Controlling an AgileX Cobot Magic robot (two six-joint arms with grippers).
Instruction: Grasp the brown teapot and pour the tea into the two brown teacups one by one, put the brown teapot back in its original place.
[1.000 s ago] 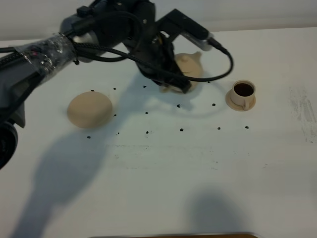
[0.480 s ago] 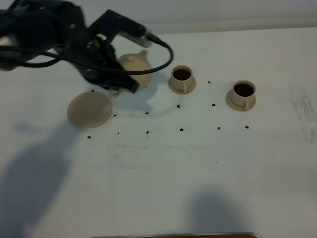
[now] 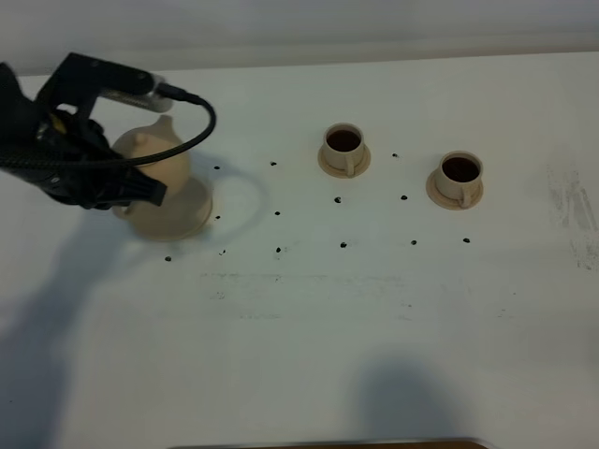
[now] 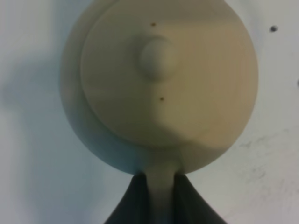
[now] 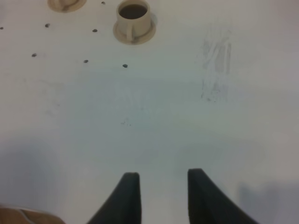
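Note:
The brown teapot (image 3: 154, 157) is upright over the flat beige disc (image 3: 182, 217) at the left; I cannot tell whether it rests on the disc. My left gripper (image 3: 140, 192) is shut on the teapot's loop handle. The left wrist view shows the teapot (image 4: 187, 93) from above, with its lid knob (image 4: 156, 58) and my dark fingers (image 4: 135, 200) clamping the handle. The two teacups (image 3: 343, 148) (image 3: 460, 178) stand on their saucers, both holding dark tea. My right gripper (image 5: 161, 198) is open and empty above bare table; one cup (image 5: 133, 18) lies beyond it.
Small black dots (image 3: 278, 250) mark the white table between the disc and the cups. A scuffed patch (image 3: 573, 201) lies at the right edge. A second saucer (image 5: 65, 3) shows at the edge of the right wrist view.
My left arm has carried the teapot leftwards, from beside the cups to over the beige disc. The left cup, earlier hidden by the arm, now shows with tea in it.

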